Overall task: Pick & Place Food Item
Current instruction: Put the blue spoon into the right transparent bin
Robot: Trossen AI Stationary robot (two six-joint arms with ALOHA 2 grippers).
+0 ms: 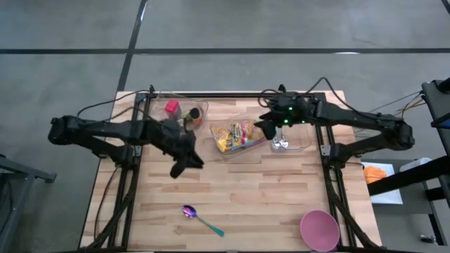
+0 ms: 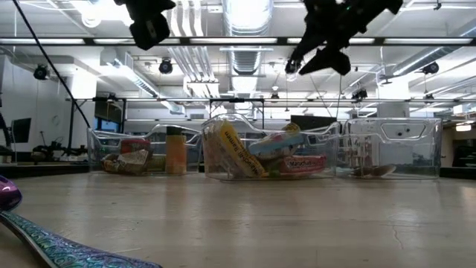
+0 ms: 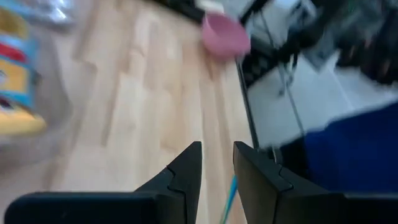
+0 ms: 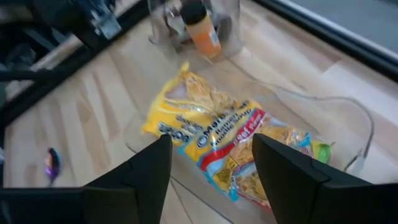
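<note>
We see the right tool (image 1: 268, 131) spread, empty, hovering at frame centre-right above the snack packets (image 1: 234, 136) in the middle bin (image 1: 247, 147). Left tool (image 1: 184, 166), fingers narrowly apart, empty, hangs centre-left over the table (image 1: 267, 197).

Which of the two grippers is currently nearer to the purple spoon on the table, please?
Left. The left gripper hangs over the table's middle, just above the spoon in the high view; the right gripper is over the middle snack bin, farther away.

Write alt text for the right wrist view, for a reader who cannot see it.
The right gripper, fingers open and empty, hovers above a clear bin holding a yellow snack bag and other packets. Beyond it, an orange bottle stands in another clear container on the wooden table.
</note>
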